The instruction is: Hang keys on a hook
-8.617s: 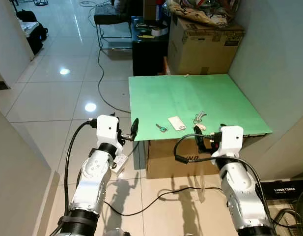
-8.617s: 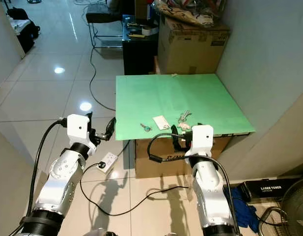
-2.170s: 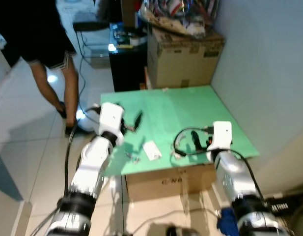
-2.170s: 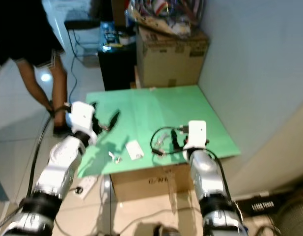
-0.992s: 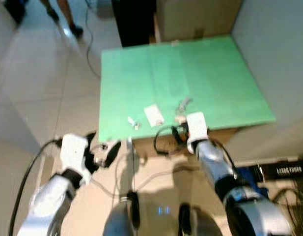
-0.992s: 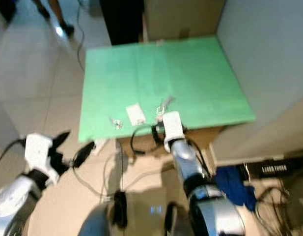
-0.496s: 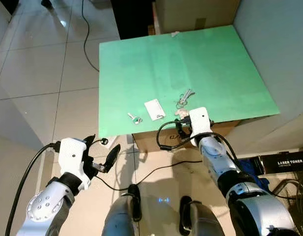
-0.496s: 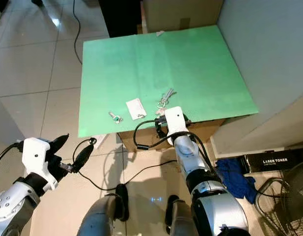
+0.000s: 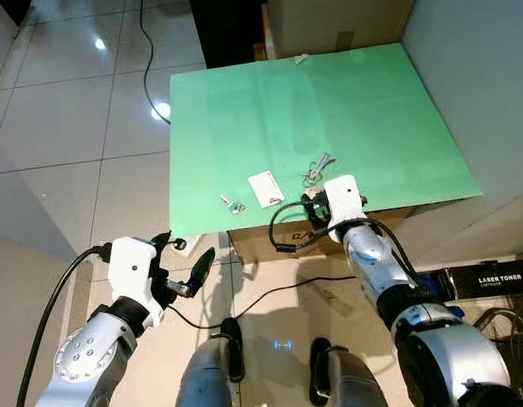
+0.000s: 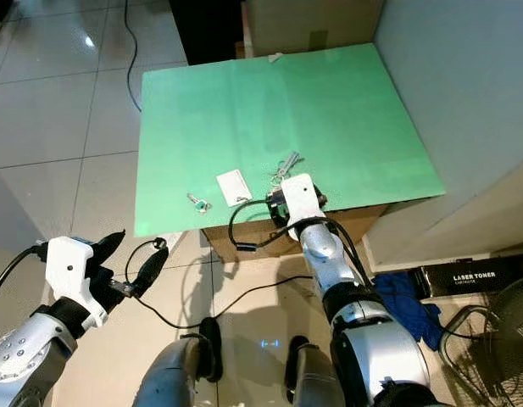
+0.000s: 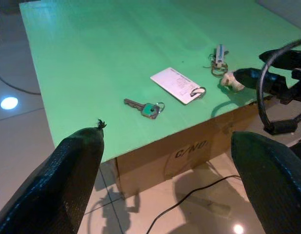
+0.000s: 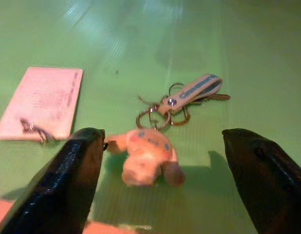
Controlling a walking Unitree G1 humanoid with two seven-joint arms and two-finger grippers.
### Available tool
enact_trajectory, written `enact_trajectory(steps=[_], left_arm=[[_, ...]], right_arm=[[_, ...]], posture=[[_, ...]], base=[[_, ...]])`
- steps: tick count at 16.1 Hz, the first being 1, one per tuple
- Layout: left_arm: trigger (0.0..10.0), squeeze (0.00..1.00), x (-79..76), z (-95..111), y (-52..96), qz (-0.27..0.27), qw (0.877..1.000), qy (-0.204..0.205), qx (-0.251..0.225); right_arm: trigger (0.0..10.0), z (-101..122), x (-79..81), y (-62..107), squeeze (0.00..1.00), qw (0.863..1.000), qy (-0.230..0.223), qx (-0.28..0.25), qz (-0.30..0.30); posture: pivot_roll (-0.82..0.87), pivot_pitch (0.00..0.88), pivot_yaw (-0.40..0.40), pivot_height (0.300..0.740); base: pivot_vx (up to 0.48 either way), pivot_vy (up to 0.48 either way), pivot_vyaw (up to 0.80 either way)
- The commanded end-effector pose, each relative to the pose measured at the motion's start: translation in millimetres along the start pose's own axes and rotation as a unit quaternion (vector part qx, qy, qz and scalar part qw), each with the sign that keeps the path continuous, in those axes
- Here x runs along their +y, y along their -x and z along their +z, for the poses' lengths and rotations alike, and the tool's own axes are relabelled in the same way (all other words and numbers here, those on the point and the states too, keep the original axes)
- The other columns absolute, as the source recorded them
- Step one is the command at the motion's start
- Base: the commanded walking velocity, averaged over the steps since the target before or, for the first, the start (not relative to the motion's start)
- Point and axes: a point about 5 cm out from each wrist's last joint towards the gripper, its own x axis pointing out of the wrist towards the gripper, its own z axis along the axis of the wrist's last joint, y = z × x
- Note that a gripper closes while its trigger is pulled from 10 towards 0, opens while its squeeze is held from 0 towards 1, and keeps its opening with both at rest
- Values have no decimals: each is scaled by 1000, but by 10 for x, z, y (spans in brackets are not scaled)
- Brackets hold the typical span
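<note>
A key bunch point(image 9: 317, 170) with rings, a white strap and a pink plush charm point(image 12: 148, 155) lies near the front edge of the green table point(image 9: 329, 93). My right gripper point(image 12: 162, 135) is open and low over that edge. Its fingers point(image 12: 79, 175) stand wide on either side of the charm, with the rings point(image 12: 162, 115) just beyond. A single green-headed key point(image 11: 145, 107) and a white card tag point(image 11: 175, 84) lie to the left. My left gripper point(image 9: 183, 252) is open, held over the floor below the table's front left corner.
A cardboard box point(image 9: 278, 236) sits under the table, with a black cable point(image 9: 269, 292) trailing on the tiles. A grey wall point(image 9: 481, 76) runs along the right. Behind the table stand a black cabinet point(image 9: 231, 30) and another box point(image 9: 337, 21). A toner carton point(image 9: 498, 280) lies at the right.
My right gripper has edged forward over the table edge toward the key bunch. The left arm has shifted. The person seen earlier at the back left is gone from view.
</note>
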Motion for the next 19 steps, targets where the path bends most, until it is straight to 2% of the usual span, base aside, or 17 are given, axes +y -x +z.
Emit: enact_trajectory(steps=[1, 5, 8, 11, 12, 13, 14, 15, 16, 18, 19], left_arm=[[10000, 0, -6, -18, 37, 3, 1000, 0, 10], [10000, 0, 9, -4, 65, 3, 1000, -4, 12], [10000, 0, -4, -9, 33, 0, 1000, -5, 14], [10000, 0, -35, -8, -160, -4, 1000, 0, -2], [10000, 0, -28, -2, -200, 1, 1000, 2, -5], [10000, 0, -11, -7, -311, 18, 1000, 20, -14], [10000, 0, 21, -31, -459, 54, 996, 61, -24], [10000, 0, 77, -64, -548, 98, 990, 102, -31], [10000, 0, 124, -102, -611, 137, 982, 127, -30], [10000, 0, 149, -124, -692, 169, 976, 133, -29], [10000, 0, 174, -115, -764, 196, 975, 106, -23]], right_arm=[[0, -1, 46, -2, 0, 998, -58, -6, 13], [0, 44, 70, -29, 0, 998, -56, -8, 24], [0, 28, 96, -32, 0, 997, -68, 0, 29], [0, 55, 33, -28, 0, 999, -53, -12, 4], [10000, 84, 27, -30, 0, 999, -50, -21, -1], [10000, 152, 3, -11, 502, 997, -53, -54, -17], [10000, 224, -31, 68, 1000, 991, -75, -103, -33], [10000, 252, -45, 190, 1000, 986, -87, -131, -50], [10000, 218, -59, 313, 1000, 983, -97, -137, -68], [10000, 148, -76, 446, 1000, 982, -105, -137, -79], [10000, 15, -107, 565, 1000, 983, -104, -123, -84]], posture=[[108, 349, 86, 740], [118, 364, 97, 740], [110, 359, 98, 740], [69, 302, 49, 740], [62, 295, 44, 740], [18, 250, 22, 740], [-51, 199, -1, 740], [-77, 180, -14, 740], [-108, 160, -35, 740], [-124, 151, -50, 740], [-156, 130, -67, 740]], base=[[0, 0, 0], [0, 0, 0], [0, 0, 0], [0, 0, 0], [0, 0, 0], [0, 0, 0], [0, 0, 0], [0, 0, 0], [0, 0, 0], [0, 0, 0], [0, 0, 0]])
